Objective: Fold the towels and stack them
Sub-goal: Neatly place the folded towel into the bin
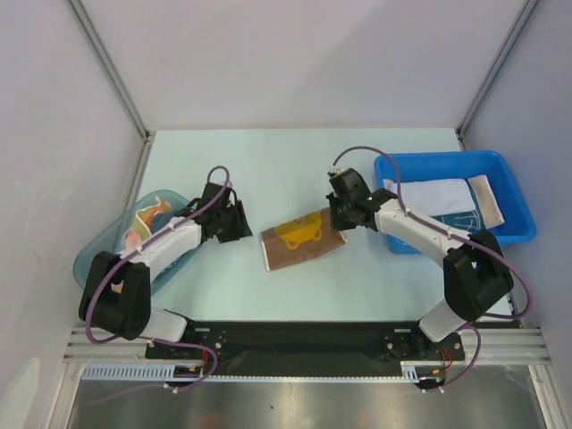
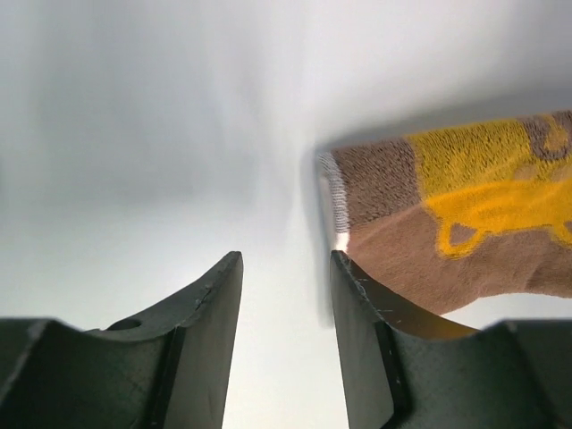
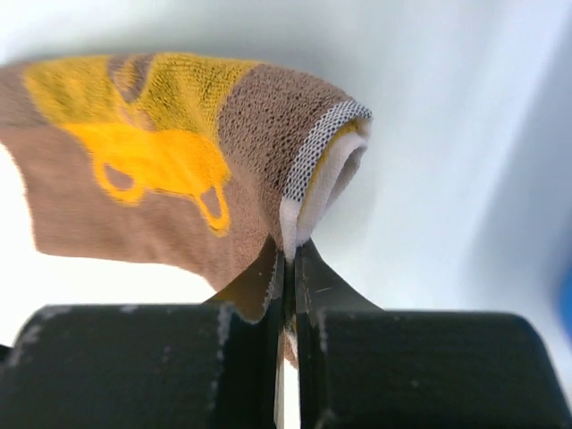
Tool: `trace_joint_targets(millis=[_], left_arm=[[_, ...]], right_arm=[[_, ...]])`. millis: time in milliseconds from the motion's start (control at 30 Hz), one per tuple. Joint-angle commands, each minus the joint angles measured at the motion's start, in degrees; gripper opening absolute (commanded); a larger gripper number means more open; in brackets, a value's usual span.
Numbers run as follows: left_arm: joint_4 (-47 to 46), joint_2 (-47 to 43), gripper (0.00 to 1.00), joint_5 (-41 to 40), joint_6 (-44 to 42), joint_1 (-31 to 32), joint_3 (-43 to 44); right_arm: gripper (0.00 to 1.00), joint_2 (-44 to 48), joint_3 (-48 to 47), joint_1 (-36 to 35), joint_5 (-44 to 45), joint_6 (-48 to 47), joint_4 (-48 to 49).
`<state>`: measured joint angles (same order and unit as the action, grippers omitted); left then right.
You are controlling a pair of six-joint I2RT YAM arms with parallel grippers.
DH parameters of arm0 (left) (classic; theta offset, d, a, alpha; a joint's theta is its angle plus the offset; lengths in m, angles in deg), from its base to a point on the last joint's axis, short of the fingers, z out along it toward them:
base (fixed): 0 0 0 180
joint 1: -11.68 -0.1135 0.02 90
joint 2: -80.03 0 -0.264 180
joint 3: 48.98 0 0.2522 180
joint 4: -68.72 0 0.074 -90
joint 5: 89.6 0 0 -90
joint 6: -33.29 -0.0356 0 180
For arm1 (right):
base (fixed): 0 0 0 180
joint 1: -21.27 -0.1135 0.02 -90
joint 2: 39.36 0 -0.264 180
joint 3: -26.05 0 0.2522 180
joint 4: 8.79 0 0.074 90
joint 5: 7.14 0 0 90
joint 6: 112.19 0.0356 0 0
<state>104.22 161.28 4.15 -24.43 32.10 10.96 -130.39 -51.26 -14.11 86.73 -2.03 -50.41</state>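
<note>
The brown towel (image 3: 259, 116) is nubby, matt terry cloth, its yellow print in the same looped pile, with a finer grey-and-white knitted edging. The right gripper (image 3: 289, 259) and the left gripper (image 2: 286, 261) look like dark matt plastic, lightly scuffed and nicked along the edges. The table (image 1: 268, 161) is smooth and pale with a soft sheen. The blue bin (image 1: 438, 158) is glossy plastic and the tub (image 1: 116, 234) is translucent teal plastic. The metal plate (image 1: 295, 407) in front looks brushed and dully shiny.

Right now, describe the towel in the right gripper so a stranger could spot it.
On the pale table, look midway between the blue bin and the teal tub. The brown towel lies there, its corner pinched by the right gripper. Only it carries yellow print.
</note>
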Motion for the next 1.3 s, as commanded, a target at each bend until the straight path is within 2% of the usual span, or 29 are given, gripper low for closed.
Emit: trace_joint_targets(millis=[0, 167, 333, 600, 733, 967, 1267], left_arm=[[3.31, -3.20, 0.50, -0.85, -2.65, -1.97, 4.18], [3.66, -4.87, 0.51, 1.70, -3.70, -2.06, 4.72], [3.05, -6.19, 0.53, -0.23, -4.85, -2.32, 3.93], [3.05, -5.84, 0.53, 1.79, -5.20, -2.58, 4.36], [3.75, -6.54, 0.53, 0.91, -5.55, -2.58, 5.06], [7.70, -5.67, 0.54, 0.38, -7.40, -2.58, 11.73], [12.19, -4.61, 0.54, -0.15, -8.80, -2.58, 19.38]], right_arm=[[0.00, 2.96, -5.87, 1.01, 4.73, -5.13, -9.40], [0.00, 2.17, -14.47, 6.35, 3.34, -10.13, -17.99], [0.00, 2.07, -20.47, 12.95, -0.71, -12.86, -25.31], [0.00, 2.61, -28.98, 25.69, -0.54, -19.02, -27.77], [0.00, 1.73, -32.15, 34.91, -5.27, -19.99, -27.87], [0.00, -1.70, -37.25, 41.77, -5.90, -25.08, -27.43], [0.00, -8.72, -39.54, 50.58, -7.22, -25.87, -27.86]])
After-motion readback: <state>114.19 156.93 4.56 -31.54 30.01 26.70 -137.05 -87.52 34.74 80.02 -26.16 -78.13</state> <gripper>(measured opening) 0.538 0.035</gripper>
